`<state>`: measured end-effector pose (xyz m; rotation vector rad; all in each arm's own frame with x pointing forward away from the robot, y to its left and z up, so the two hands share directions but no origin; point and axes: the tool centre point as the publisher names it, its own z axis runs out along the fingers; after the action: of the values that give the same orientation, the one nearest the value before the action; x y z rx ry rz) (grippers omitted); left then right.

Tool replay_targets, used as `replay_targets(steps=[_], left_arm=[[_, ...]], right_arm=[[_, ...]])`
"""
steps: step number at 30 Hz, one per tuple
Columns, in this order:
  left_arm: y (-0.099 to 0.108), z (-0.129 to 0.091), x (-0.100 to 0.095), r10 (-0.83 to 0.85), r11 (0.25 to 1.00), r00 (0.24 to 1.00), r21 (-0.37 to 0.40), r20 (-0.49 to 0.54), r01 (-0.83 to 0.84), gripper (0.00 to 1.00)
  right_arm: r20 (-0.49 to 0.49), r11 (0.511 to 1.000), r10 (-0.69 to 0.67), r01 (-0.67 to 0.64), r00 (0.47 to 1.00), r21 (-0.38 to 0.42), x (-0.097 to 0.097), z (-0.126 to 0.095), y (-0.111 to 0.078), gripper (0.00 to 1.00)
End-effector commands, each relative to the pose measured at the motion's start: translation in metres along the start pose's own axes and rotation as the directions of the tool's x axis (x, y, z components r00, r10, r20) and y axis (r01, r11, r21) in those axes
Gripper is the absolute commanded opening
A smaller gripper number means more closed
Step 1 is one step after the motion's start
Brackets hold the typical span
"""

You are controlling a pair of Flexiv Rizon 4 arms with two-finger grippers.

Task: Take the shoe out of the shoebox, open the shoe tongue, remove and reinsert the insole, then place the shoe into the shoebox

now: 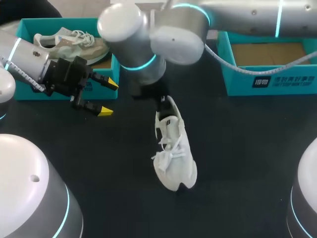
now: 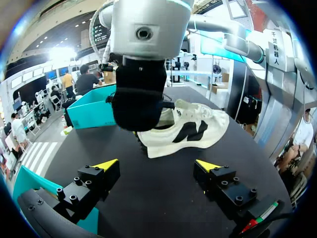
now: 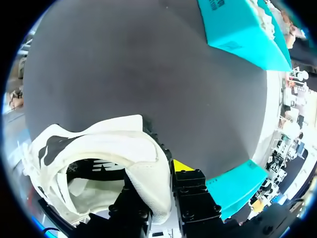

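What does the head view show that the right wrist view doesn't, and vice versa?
Head view only: the open left gripper and the right teal cardboard shoebox's bare brown floor. Right wrist view only: the right gripper closed on the white mesh sneaker's heel collar, and the shoe's inside. Both: that sneaker above the black table.

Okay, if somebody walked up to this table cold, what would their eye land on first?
Most likely the white shoe above the middle of the dark table, with the right gripper shut on its heel. Next comes the left gripper off to the side, open and empty, with its yellow tips pointing toward the shoe. Behind it, a teal shoebox at the back left holds a second, grey-green shoe.
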<state>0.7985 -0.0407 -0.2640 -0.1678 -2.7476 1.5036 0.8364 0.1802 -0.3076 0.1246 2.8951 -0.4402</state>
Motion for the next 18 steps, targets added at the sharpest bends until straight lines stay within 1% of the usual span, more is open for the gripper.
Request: replay_targets(steps=[1, 2, 5, 7, 9, 11, 18], left_arm=[[0.0, 0.001, 0.0, 0.0, 1.0, 1.0, -0.003, -0.002, 0.0, 1.0], [0.0, 0.001, 0.0, 0.0, 1.0, 1.0, -0.003, -0.002, 0.0, 1.0], [0.0, 0.001, 0.0, 0.0, 1.0, 1.0, -0.003, -0.002, 0.0, 1.0], [0.0, 0.001, 0.0, 0.0, 1.0, 1.0, -0.003, -0.002, 0.0, 1.0], [0.0, 0.001, 0.0, 0.0, 1.0, 1.0, -0.003, -0.002, 0.0, 1.0], [0.0, 0.001, 0.0, 0.0, 1.0, 1.0, -0.003, -0.002, 0.0, 1.0], [0.0, 0.001, 0.0, 0.0, 1.0, 1.0, -0.003, -0.002, 0.0, 1.0]], right_arm=[[0.025, 0.999, -0.006, 0.007, 1.0, -0.032, 0.0, -0.07, -0.032, 0.0], [0.03, 1.0, -0.014, 0.015, 0.999, -0.026, -0.002, -0.079, -0.035, 0.0], [0.05, 0.999, -0.023, 0.025, 0.998, -0.047, -0.009, -0.103, -0.045, 0.0], [0.055, 0.998, -0.021, 0.023, 0.998, -0.052, -0.015, -0.117, -0.052, 0.0], [0.083, 0.998, -0.009, 0.014, 0.997, -0.068, -0.021, -0.13, -0.058, 0.0], [0.101, 0.999, 0.028, -0.025, 0.994, -0.029, -0.026, -0.14, -0.066, 0.0], [0.101, 0.999, 0.028, -0.025, 0.994, -0.029, -0.026, -0.14, -0.066, 0.0]])
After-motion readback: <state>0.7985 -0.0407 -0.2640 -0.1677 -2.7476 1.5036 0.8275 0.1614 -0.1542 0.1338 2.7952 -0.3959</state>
